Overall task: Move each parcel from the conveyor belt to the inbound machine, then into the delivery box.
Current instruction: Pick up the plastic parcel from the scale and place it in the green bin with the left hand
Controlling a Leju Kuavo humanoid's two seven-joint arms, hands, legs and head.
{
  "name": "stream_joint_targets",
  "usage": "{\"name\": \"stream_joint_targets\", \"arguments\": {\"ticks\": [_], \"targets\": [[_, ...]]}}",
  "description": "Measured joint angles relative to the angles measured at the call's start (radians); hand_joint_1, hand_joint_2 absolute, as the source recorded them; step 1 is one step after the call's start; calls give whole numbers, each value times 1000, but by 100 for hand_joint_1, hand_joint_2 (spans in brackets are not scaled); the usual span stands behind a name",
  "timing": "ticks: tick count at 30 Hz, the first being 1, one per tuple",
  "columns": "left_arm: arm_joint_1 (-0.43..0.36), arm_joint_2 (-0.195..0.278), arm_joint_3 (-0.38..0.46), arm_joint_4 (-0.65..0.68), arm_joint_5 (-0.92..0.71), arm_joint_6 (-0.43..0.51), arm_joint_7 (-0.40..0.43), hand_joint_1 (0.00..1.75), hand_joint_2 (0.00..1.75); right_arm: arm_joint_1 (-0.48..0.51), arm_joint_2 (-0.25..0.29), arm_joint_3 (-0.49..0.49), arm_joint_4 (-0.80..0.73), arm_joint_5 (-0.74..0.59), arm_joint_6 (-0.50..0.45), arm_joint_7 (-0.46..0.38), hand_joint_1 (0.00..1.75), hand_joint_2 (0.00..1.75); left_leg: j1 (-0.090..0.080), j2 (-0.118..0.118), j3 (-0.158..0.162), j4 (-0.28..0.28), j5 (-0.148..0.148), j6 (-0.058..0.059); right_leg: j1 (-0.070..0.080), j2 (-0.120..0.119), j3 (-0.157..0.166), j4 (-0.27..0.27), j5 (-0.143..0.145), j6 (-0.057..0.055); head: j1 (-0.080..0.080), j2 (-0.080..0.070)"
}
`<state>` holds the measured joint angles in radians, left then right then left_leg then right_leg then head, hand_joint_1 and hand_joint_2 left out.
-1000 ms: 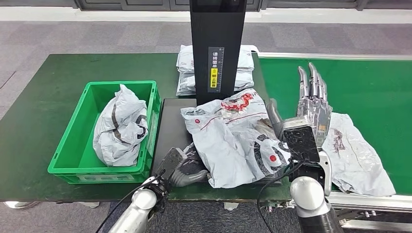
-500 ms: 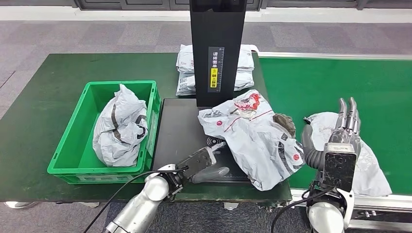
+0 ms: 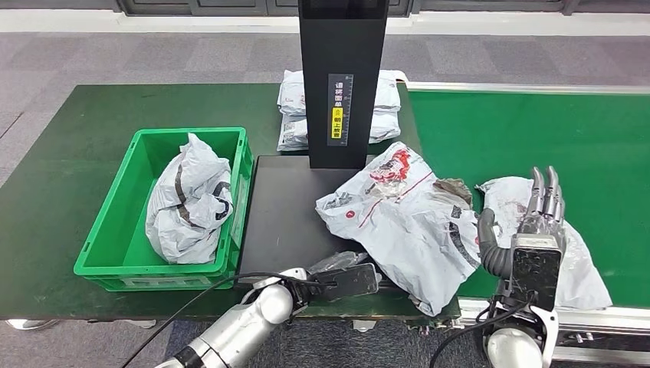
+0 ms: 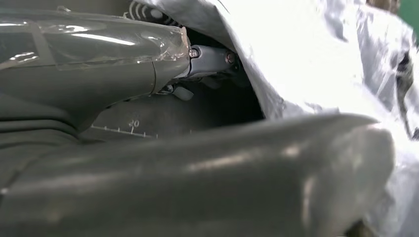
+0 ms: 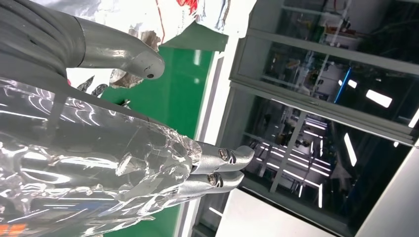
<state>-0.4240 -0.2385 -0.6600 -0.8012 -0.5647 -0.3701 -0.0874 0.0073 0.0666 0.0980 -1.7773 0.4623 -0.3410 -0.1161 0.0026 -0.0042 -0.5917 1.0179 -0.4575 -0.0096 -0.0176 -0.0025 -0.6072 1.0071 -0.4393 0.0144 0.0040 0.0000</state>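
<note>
A large grey-white parcel (image 3: 398, 222) with red print lies crumpled on the inbound machine's black platform (image 3: 280, 199), overhanging its right front corner. My left hand (image 3: 345, 276) lies low at the platform's front edge, its fingers (image 4: 212, 57) reaching under the parcel's (image 4: 316, 64) lower left edge, thumb apart. My right hand (image 3: 536, 215) stands with fingers straight and spread, holding nothing, over a second parcel (image 3: 575, 253) on the green conveyor belt (image 3: 536, 130). In the green delivery box (image 3: 103, 245) lies another parcel (image 3: 188, 199).
The machine's black tower (image 3: 343, 77) rises behind the platform, with stacked parcels (image 3: 295, 107) behind it. The box sits left of the platform on a dark green table (image 3: 54, 176). The right wrist view shows my right hand (image 5: 123, 163) and glass walls beyond.
The large parcel has shifted right on the platform. My left hand has slid right along the front edge to the parcel. My right hand has drawn back from it over the belt parcel.
</note>
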Motion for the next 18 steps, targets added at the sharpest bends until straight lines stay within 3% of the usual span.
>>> {"name": "stream_joint_targets", "arguments": {"ticks": [1,2,5,6,18], "targets": [[-6,-1,-7,12,-10,3,1,0,131,0,0,0,0,-1,2,0,0,175,0,0,0,0,0,0,0,0,0,0,0,0,0,0],[-13,-3,-15,25,-22,7,1,30,175,1,1,0,0,-1,6,1,0,175,0,0,0,0,0,0,0,0,0,0,0,0,0,0],[-38,-12,-42,77,-67,12,-1,161,175,0,5,0,0,-3,22,3,0,175,0,0,0,0,0,0,0,0,1,0,0,0,0,0],[-46,-15,-51,97,-82,13,-3,175,175,0,7,0,0,-3,27,4,0,175,0,0,0,0,0,0,0,0,1,0,0,0,0,0],[-148,-40,-91,276,-147,84,7,175,175,-9,15,0,8,-15,65,16,0,175,0,-1,6,0,0,1,0,-2,8,0,0,0,0,0]]}}
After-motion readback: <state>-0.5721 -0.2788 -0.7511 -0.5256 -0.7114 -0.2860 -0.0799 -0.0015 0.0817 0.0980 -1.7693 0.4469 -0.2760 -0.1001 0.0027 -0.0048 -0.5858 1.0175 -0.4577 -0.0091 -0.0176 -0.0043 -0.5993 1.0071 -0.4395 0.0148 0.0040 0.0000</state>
